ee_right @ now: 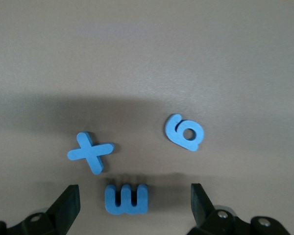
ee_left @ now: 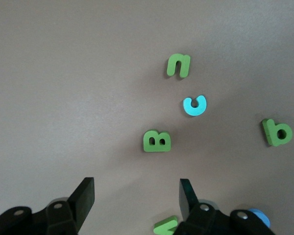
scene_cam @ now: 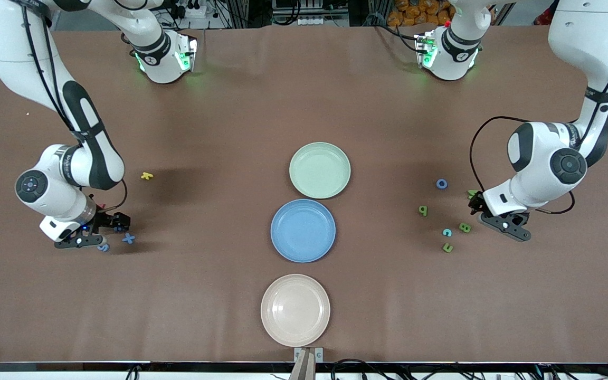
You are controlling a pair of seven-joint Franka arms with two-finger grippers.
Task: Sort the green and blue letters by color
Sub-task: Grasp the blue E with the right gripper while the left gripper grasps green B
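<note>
Brown bench (scene_cam: 219, 295), plates empty. The right gripper (ee_right: 132, 205) is held wide open and empty, low over the blue letters; the blue E (ee_right: 126, 198) is framed between its fingers, long axis across the gap. The left gripper (ee_left: 137, 198), less widely open and also empty, is lined up on the green B (ee_left: 157, 141). One green letter (ee_left: 165, 226) is cut off beneath it.

Just ahead of our right gripper (ee_right: 134, 205), between its spread fingers, lies the letter E (ee_right: 126, 199), with the X (ee_right: 90, 152) and the 6 (ee_right: 184, 132) beside each other past it. Our left gripper (ee_left: 137, 198) hovers near the B (ee_left: 157, 141).
</note>
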